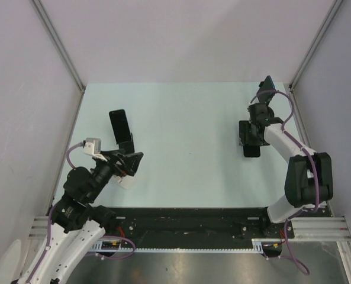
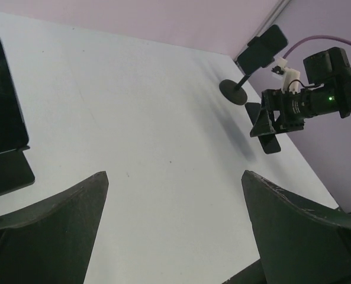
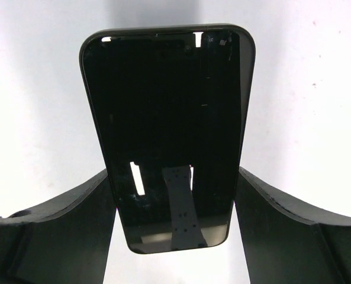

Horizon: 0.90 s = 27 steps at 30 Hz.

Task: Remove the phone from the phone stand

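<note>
A black phone (image 3: pixel 169 118) sits between my right gripper's (image 3: pixel 173 171) fingers, which press on its two long edges. In the top view this gripper (image 1: pixel 251 141) holds the phone (image 1: pixel 251 151) low over the table at the right. It is in front of a thin black phone stand (image 1: pixel 266 89) with a round base (image 2: pixel 233 92). My left gripper (image 2: pixel 175 174) is open and empty above the table. In the top view it (image 1: pixel 132 164) is just in front of a second black phone (image 1: pixel 118 123), which leans on a low black stand (image 2: pixel 6 171).
The pale table (image 1: pixel 187 130) is walled by grey panels at the back and on both sides. The second phone (image 2: pixel 0 94) is at the left edge of the left wrist view. The right arm (image 2: pixel 311 97) and its purple cable stand by the right wall.
</note>
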### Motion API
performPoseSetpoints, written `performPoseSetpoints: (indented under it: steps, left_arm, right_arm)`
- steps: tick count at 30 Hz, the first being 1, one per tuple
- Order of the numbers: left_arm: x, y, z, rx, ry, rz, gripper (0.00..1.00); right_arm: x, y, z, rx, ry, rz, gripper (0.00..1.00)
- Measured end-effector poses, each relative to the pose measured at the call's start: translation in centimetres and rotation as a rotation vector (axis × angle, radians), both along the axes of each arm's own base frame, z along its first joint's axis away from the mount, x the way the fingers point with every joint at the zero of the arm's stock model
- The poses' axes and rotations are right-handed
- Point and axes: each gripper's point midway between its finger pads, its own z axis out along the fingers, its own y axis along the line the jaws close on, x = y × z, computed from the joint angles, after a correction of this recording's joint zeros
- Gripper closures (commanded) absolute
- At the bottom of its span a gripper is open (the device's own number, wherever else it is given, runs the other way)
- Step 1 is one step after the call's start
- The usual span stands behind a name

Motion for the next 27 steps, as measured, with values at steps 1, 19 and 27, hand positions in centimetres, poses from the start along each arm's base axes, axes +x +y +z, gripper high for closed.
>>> performPoseSetpoints:
  steps: [1,19,27]
  left_arm:
    - [0.0,0.2,-0.2,0.011,0.000,0.007,0.00]
    - [0.0,1.3,-2.2,0.074,0.039,0.055,0.00]
    - [0.1,1.6,-2.6,0.081,0.051,0.068,0.00]
  right_arm:
    - [0.1,-1.2,-1.1,0.001,0.029,-0.022,0.85]
    - [-0.2,-4.1,-8.0,0.065,0.187,0.032,0.22]
    - [0.2,-3.7,-8.0,0.053,0.173,0.066,0.00]
